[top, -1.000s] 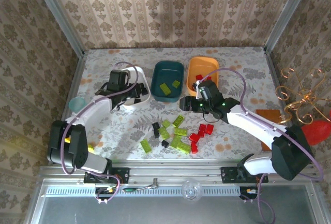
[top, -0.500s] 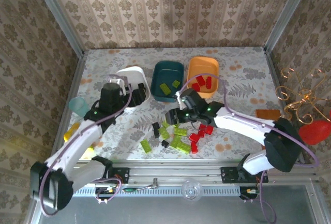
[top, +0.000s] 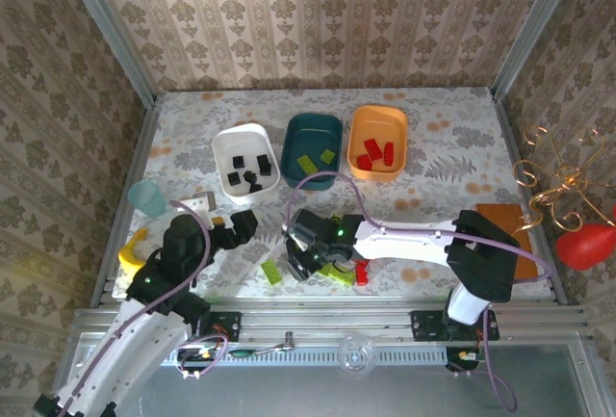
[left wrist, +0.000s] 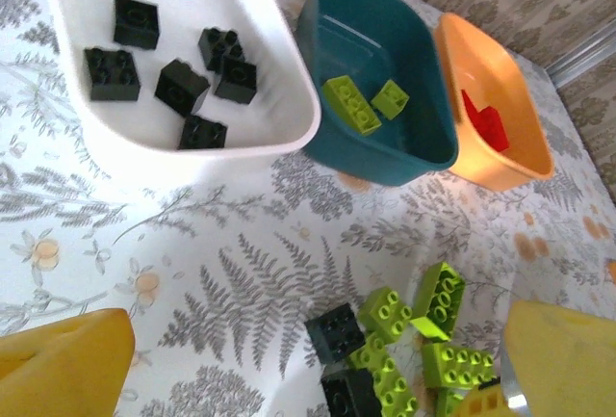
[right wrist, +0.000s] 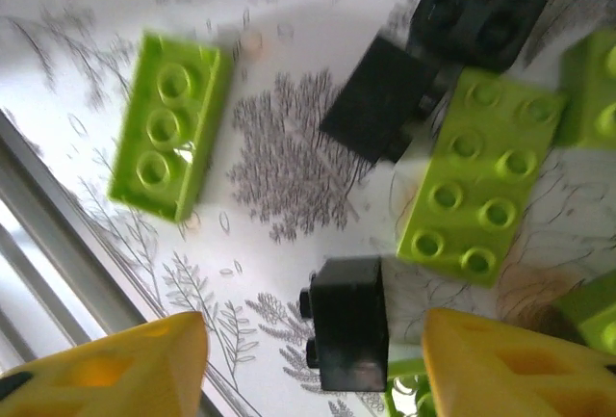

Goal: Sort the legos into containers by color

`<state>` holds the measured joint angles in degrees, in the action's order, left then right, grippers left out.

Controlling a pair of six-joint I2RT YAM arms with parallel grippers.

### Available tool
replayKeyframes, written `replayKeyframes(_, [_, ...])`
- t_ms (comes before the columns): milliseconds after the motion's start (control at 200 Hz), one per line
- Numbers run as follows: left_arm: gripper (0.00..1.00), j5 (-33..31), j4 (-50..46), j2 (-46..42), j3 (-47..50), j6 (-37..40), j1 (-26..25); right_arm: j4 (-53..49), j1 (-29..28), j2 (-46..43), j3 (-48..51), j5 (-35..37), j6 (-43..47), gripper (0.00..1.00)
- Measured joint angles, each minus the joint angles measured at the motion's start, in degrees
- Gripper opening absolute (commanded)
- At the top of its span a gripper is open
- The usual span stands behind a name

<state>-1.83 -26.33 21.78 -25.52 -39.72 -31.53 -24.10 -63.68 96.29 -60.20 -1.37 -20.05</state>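
Note:
The white tray (top: 268, 172) holds several black legos (left wrist: 180, 86). Two lime ones (left wrist: 351, 105) lie in the dark teal tray (top: 314, 125), and red ones (top: 376, 154) lie in the orange tray (top: 377, 113). Loose lime, black and red legos (top: 339, 273) lie at the near middle of the table. My left gripper (top: 241, 226) hangs open and empty left of that pile, its yellow fingers (left wrist: 63, 367) wide apart. My right gripper (right wrist: 313, 371) is low over the pile, open. A black brick (right wrist: 348, 336) on its side lies between its fingers (right wrist: 515, 369), with a gap at each side.
A small pale-teal cup (top: 148, 196) and a yellow object (top: 132, 247) sit at the left edge. A lone lime plate (top: 272, 272) lies near the table's front rail. An orange-brown pad (top: 505, 220) is at the right. Wallpapered walls enclose the table.
My left arm pulled back from the white tray toward the near left and opened. My right arm swung from the orange tray down to the near pile, jaws around a black brick.

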Motion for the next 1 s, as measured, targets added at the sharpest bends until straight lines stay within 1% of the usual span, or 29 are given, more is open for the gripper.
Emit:
replayKeyframes(45, [1.00, -0.2, -1.2, -0.5, 0.6, -0.4, 0.0, -1.1, -1.2, 0.8, 0.0, 1.5, 0.4, 0.54])
replayKeyframes(140, [1.00, -0.6, -2.5, -0.6, 1.7, -1.1, 0.0, -3.0, -3.0, 2.2, -0.1, 4.5, 1.1, 0.53])
replayKeyframes(270, [1.00, -1.0, -3.3, -0.3, 2.0, -1.5, 0.0, -4.0, -3.3, 2.8, -0.8, 7.3, 2.1, 0.52])
replayKeyframes(390, [1.00, -1.0, -3.3, 0.4, 2.0, -1.5, 0.0, -3.9, -3.2, 3.5, -1.8, 8.7, 2.5, 0.45])
replayKeyframes(505, [1.00, -1.0, -3.3, 0.9, 2.0, -1.5, 0.0, -3.2, -3.3, 4.7, -1.9, 8.7, 3.2, 0.40])
replayKeyframes(720, [1.00, -1.5, -3.5, 0.9, 2.0, -1.5, 0.0, -2.7, -3.3, 5.3, -1.9, 8.6, 3.7, 0.22])
replayKeyframes(845, [1.00, -2.1, -4.1, 0.9, 1.9, -1.5, 0.0, -1.7, -2.9, 3.8, -1.3, 8.3, 4.1, 0.18])
replayKeyframes(925, [1.00, -2.4, -4.2, 0.9, 1.9, -1.5, 0.0, -1.4, -2.2, 0.8, -1.1, 7.2, 4.8, 0.17])
replayKeyframes(1000, [1.00, -2.8, -4.4, 0.7, 1.9, -1.5, 0.0, 0.0, -0.3, -2.7, -1.6, 5.4, 5.1, 0.17])
